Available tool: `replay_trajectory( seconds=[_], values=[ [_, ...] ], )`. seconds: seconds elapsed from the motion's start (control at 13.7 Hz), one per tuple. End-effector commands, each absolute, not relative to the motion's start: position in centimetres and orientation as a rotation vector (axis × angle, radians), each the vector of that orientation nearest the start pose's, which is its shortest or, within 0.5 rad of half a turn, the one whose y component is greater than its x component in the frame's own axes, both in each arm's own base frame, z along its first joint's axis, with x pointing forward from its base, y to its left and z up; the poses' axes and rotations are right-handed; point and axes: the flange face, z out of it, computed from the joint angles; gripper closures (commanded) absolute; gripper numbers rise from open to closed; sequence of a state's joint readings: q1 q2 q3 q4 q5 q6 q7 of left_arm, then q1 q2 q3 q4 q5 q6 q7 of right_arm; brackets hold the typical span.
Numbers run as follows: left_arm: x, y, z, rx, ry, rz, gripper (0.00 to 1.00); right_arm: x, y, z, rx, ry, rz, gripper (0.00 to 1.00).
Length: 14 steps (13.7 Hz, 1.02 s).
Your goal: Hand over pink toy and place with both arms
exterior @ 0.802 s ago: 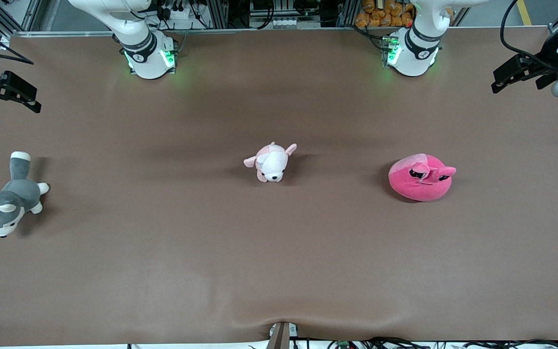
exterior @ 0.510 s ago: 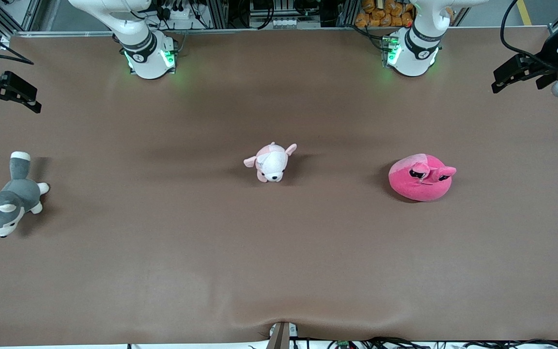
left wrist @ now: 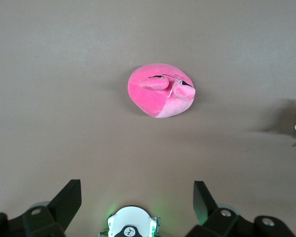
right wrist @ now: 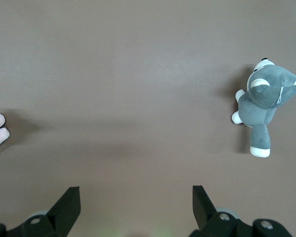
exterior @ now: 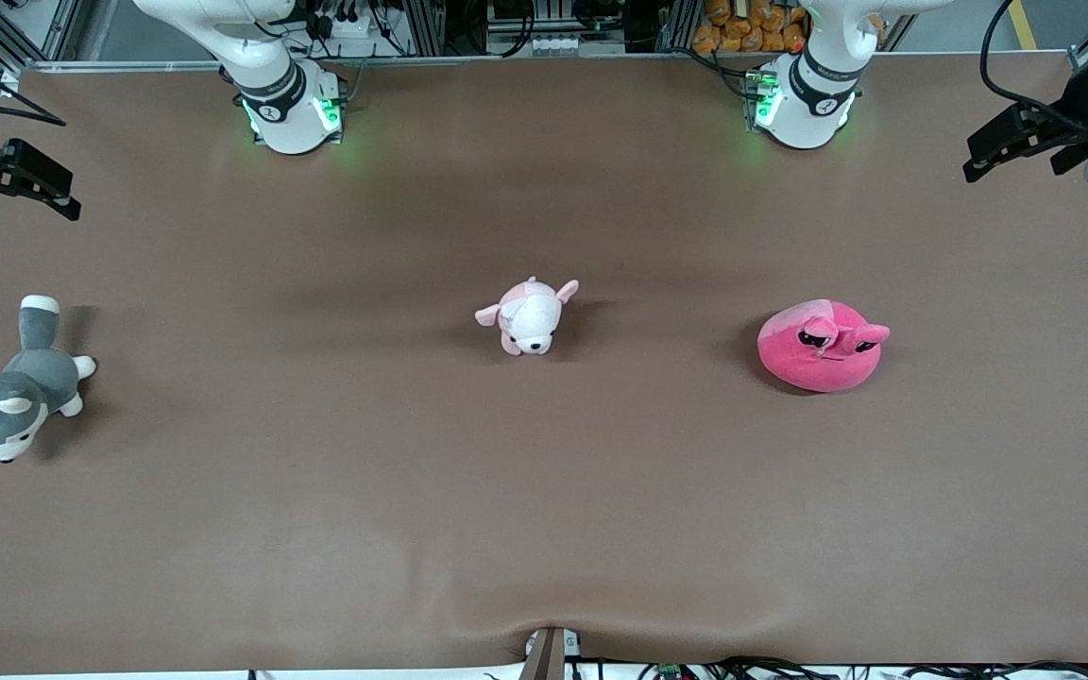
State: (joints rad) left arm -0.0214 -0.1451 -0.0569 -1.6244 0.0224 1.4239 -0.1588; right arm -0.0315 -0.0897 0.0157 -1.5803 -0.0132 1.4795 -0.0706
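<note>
Your inventory at this moment read as follows.

1. Surface [exterior: 544, 529]: brown, covered edge to edge, with both arm bases standing along its farthest edge from the front camera.

2. Pink toy [exterior: 823, 346]: round, hot pink, with a paler patch and two stalked black eyes. It lay on the surface toward the left arm's end, touched by nothing. In the left wrist view it showed whole [left wrist: 160, 90], lying well clear of that hand's fingers.

3. Puppy [exterior: 528, 317]: small, pale pink and white. It lay at the middle of the surface, well apart from the pink toy, and about as far from the front camera as that toy.

4. Husky [exterior: 13, 392]: grey and white. It lay at the right arm's end of the surface, slightly nearer to the front camera than the puppy. You could see most of it in the right wrist view [right wrist: 264, 104].

5. Left hand [exterior: 983, 159]: it hung in the air over the left arm's end of the surface, fingers [left wrist: 69, 200] spread wide and holding nothing.

6. Right hand [exterior: 58, 194]: it hung over the right arm's end of the surface, above the husky's end, fingers [right wrist: 69, 205] spread wide and empty.
</note>
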Motion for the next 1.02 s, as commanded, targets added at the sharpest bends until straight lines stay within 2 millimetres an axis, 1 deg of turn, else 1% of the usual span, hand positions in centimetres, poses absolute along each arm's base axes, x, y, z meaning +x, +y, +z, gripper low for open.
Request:
replay_trajectory(
  seconds=[0.0,0.44,0.66,0.95],
  values=[
    [49.56,-2.8,66.03,-3.094,-0.163,0.096,0.0,51.94,-1.23,66.31,-3.133,-0.095,0.021,0.0],
    [49.31,-2.72,65.81,-3.099,-0.167,0.09,0.0,51.92,-1.25,66.22,-3.134,-0.095,0.026,0.0],
    [49.37,-2.76,66.12,-3.103,-0.169,0.067,0.0,51.92,-1.25,66.22,-3.134,-0.097,0.026,0.0],
    [49.39,-2.85,65.31,-3.101,-0.178,0.069,0.0,51.92,-1.33,66.15,-3.134,-0.092,0.028,0.0]
  ],
)
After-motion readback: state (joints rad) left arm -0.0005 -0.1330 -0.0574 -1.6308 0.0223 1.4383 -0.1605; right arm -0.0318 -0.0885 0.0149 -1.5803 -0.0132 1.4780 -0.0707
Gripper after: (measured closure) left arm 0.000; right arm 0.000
